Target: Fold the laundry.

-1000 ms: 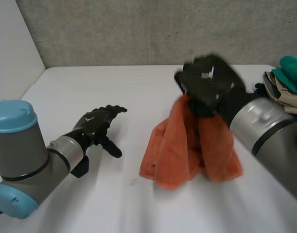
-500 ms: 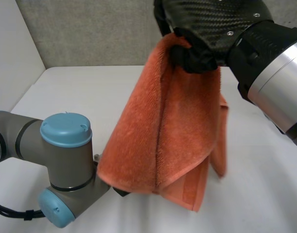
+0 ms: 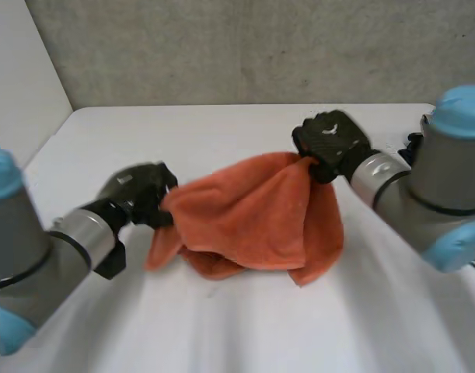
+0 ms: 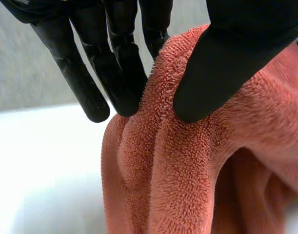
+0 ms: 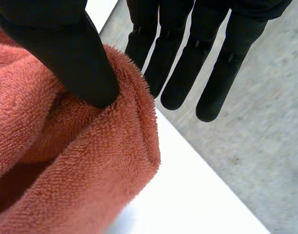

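Towel [image 3: 245, 217] spreading, I judge: my left hand [image 3: 140, 194] and right hand [image 3: 330, 140] pinch its opposite ends; next I'd stretch it flat.

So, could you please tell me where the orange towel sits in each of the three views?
Head view: the orange towel is mid-table, held up between the left hand and the right hand.
Left wrist view: the orange towel is pinched between the left hand's thumb and fingers.
Right wrist view: the orange towel is pinched at an edge under the right hand's thumb.
Shared landmark: the white table beneath the towel.
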You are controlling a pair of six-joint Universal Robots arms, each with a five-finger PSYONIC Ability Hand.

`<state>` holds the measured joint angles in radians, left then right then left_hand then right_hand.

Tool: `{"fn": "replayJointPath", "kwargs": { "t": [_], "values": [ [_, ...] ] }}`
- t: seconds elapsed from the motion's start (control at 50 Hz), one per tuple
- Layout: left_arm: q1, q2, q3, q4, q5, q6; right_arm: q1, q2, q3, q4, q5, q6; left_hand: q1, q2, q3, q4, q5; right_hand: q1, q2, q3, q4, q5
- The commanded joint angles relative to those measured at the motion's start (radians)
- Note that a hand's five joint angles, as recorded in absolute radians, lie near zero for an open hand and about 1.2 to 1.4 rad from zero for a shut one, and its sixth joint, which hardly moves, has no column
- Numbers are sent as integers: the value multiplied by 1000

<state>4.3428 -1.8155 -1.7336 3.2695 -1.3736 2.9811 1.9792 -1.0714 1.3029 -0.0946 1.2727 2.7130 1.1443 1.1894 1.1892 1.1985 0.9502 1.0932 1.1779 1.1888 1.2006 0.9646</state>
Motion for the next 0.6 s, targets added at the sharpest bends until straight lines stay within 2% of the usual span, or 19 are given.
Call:
{"fn": "replayJointPath", "kwargs": {
  "t": [0.02, 0.04, 0.06, 0.08, 0.1, 0.14, 0.16, 0.28, 0.38, 0.44, 0.52, 0.6],
  "values": [
    [-26, -255, 143, -1, -140, 156, 39, 247, -177, -114, 91, 27, 252, 207, 207, 198, 272, -188, -273, -284, -296, -234],
    [-26, -269, 160, -1, -154, 159, 47, 263, -189, -126, 111, 30, 249, 204, 204, 195, 269, -429, -514, -524, -536, -475],
    [-26, -274, 187, -2, -172, 154, 56, 277, -211, -140, 144, 34, -102, -147, -147, -156, -83, -705, -789, -800, -812, -750],
    [-26, -272, 200, -4, -176, 150, 59, 277, -217, -145, 164, 34, -353, -398, -398, -407, -333, -797, -882, -893, -905, -843],
    [-26, -266, 207, -5, -174, 144, 66, 275, -220, -146, 186, 34, -512, -557, -557, -567, -493, -883, -967, -978, -990, -928],
    [-23, -230, 212, -14, -156, 127, 75, 245, -214, -136, 229, 40, -905, -950, -950, -959, -886, -919, -1003, -1014, -1026, -965],
    [-22, -211, 209, -17, -148, 125, 79, 226, -206, -128, 241, 42, -957, -1002, -1002, -1011, -937, -919, -1003, -1014, -1026, -965],
    [-6, -36, 137, -48, -94, 116, 70, 47, -108, -21, 271, 60, -970, -1015, -1015, -1024, -950, -919, -1003, -1014, -1026, -965],
    [27, 99, 11, -77, -64, 142, 27, -106, 1, 188, 267, 114, -970, -1015, -1015, -1024, -950, -919, -1003, -1014, -1026, -965],
    [50, 123, -46, -96, -55, 174, 7, -151, 47, 283, 261, 149, -969, -1014, -1014, -1023, -950, -919, -1003, -1014, -1026, -965],
    [92, 119, -133, -135, -36, 280, -5, -205, 165, 398, 194, 189, -931, -976, -976, -985, -911, -875, -960, -971, -982, -921],
    [119, 78, -171, -143, -30, 364, -5, -216, 271, 379, 99, 180, -852, -897, -897, -906, -832, -796, -880, -891, -903, -842]
  ]
}}
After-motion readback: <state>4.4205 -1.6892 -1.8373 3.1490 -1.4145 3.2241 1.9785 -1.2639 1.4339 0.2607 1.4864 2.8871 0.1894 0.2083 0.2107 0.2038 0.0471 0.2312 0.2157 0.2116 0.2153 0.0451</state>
